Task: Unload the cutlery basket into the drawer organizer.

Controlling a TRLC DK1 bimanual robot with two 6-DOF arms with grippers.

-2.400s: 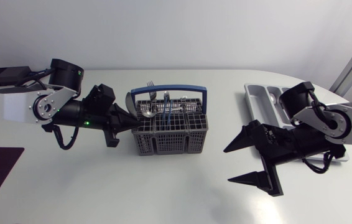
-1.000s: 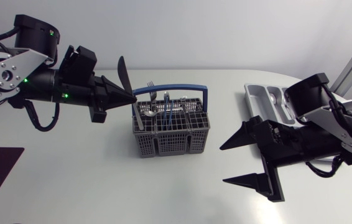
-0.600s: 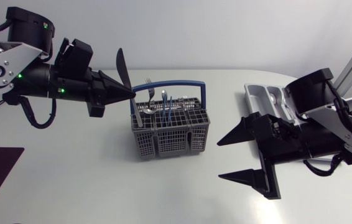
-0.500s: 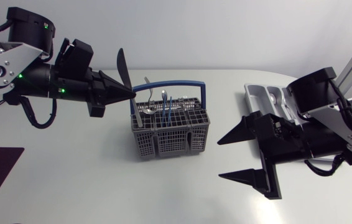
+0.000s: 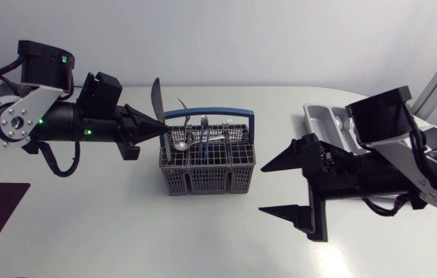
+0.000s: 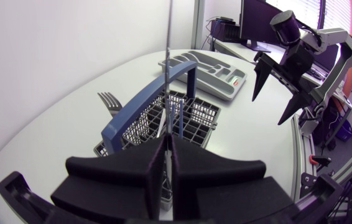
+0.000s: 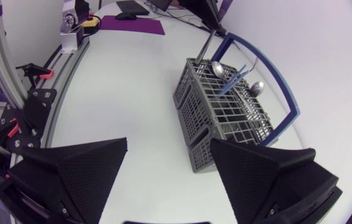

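One knife (image 5: 156, 96), pinched upright by the left gripper (image 5: 157, 128) at one cutlery basket's (image 5: 203, 179) nine o'clock; right gripper (image 5: 260, 189) spread wide at three.

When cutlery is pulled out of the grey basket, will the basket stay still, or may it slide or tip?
The cutlery basket looks like thin plastic mesh, so it is probably light and may slide on the smooth table. Its tall blue handle and upright cutlery sit high, so a snagged piece could tip it.
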